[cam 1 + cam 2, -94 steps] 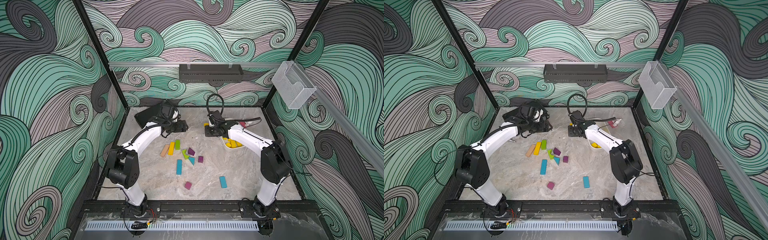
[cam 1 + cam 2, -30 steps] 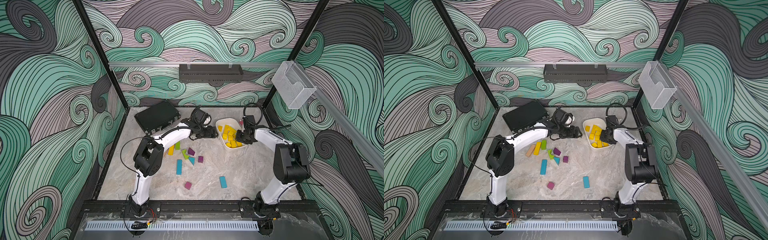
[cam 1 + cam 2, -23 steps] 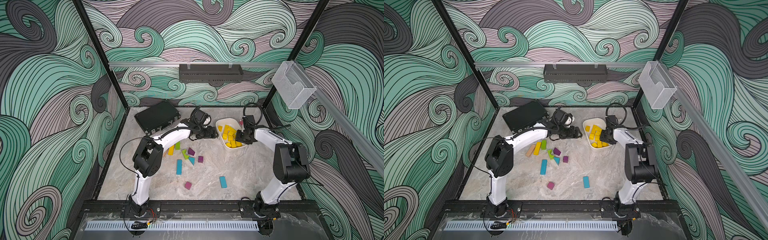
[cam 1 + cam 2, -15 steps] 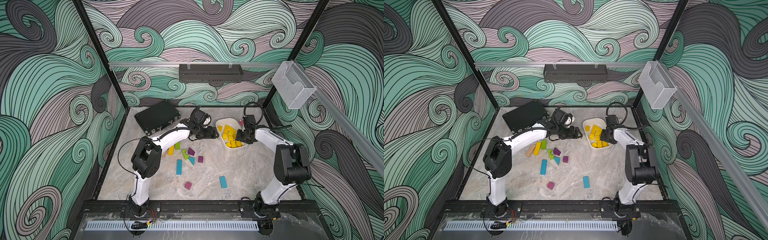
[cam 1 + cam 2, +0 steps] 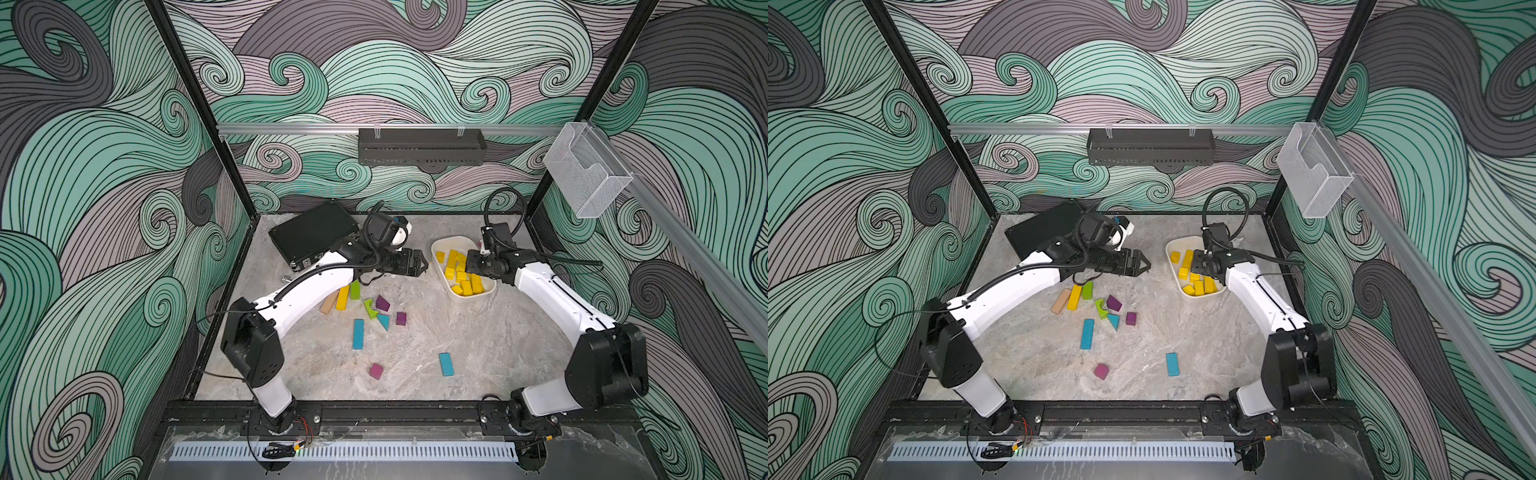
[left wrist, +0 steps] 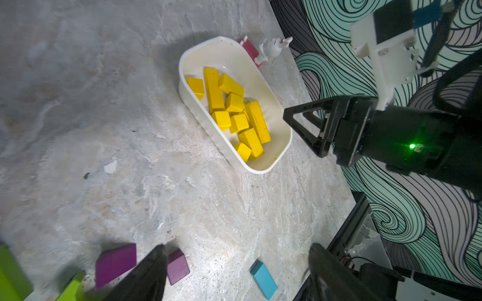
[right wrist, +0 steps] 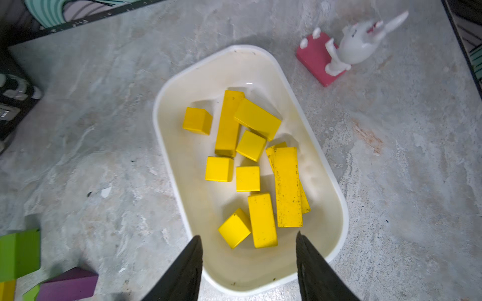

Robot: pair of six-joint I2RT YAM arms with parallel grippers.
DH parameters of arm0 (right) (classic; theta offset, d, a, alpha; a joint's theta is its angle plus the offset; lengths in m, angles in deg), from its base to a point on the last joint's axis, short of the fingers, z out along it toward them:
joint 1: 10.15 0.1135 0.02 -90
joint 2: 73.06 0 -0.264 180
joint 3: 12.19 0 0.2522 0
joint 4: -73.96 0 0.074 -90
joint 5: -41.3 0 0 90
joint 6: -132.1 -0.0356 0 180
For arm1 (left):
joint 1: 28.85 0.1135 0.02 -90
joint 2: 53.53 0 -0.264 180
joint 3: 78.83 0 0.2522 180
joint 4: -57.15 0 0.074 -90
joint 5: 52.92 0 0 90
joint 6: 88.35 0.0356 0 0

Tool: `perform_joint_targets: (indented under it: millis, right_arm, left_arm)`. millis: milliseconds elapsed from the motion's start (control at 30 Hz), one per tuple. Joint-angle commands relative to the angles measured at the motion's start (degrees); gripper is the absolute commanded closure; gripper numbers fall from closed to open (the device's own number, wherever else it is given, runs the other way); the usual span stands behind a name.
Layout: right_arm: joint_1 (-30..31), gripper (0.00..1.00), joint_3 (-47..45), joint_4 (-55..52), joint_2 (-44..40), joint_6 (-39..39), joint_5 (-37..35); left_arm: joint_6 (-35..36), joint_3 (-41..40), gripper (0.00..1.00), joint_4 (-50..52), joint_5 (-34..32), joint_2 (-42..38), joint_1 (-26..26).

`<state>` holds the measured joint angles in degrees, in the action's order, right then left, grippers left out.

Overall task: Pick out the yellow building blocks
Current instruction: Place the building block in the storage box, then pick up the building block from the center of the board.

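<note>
Several yellow building blocks [image 7: 250,156] lie in a white tray [image 7: 161,104] at the back right, seen in both top views [image 5: 459,270] [image 5: 1196,278] and the left wrist view [image 6: 234,104]. My right gripper [image 7: 247,237] hangs over the tray's near end [image 5: 467,264], open, with nothing between its fingers. One yellow bar [image 5: 342,297] [image 5: 1074,297] lies on the table among the other blocks. Just left of the tray [image 5: 440,249] hovers my left gripper [image 5: 422,266] [image 6: 237,250], open and empty.
A black case [image 5: 311,237] lies at the back left. A pink block [image 7: 317,61] with a white rabbit figure [image 7: 357,44] sits to the right of the tray's back end. Green [image 5: 354,289], tan [image 5: 329,302], purple [image 5: 382,303], teal [image 5: 358,333] [image 5: 446,364] and magenta [image 5: 376,370] blocks lie mid-table.
Since three seconds ago both arms have swung right, the right one to above the tray. Within the last second the right jaws have opened; the arms have shifted.
</note>
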<state>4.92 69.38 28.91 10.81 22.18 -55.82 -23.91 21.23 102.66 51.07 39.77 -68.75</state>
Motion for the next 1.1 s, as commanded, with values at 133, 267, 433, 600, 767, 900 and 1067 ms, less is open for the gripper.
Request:
perform_joint_targets:
  millis: [133, 267, 433, 600, 767, 900, 1067]
  right_arm:
    - [9.4, 0.41, 5.7, -1.7, -4.3, -0.3, -0.8]
    - [15.5, 0.41, 8.6, -1.1, -4.4, -1.0, -0.7]
    - [23.9, 0.41, 14.1, -1.0, -0.6, 0.3, -1.0]
    - [31.7, 0.41, 19.7, -0.7, 5.5, 1.9, -2.3]
    - [37.8, 0.41, 25.6, -0.1, 13.7, 4.4, -2.7]
    - [40.6, 0.41, 30.0, 0.2, 20.6, 5.1, -1.8]
    - [43.2, 0.4, 36.4, -2.1, 30.0, 1.9, -2.5]
  left_arm:
    - [3.4, -12.2, 0.16, 1.3, -13.1, -16.1, 0.4]
    - [4.0, -18.0, 0.16, 3.9, -19.7, -25.4, 1.0]
    - [3.9, -21.3, 0.16, 10.8, -25.1, -34.0, 3.0]
    - [2.5, -25.3, 0.16, 16.3, -28.7, -40.7, 6.4]
    - [2.2, -30.9, 0.16, 15.8, -26.5, -44.4, 14.1]
    - [2.9, -33.4, 0.16, 14.4, -22.8, -43.2, 20.9]
    - [3.1, -35.3, 0.15, 10.9, -17.7, -38.6, 27.6]
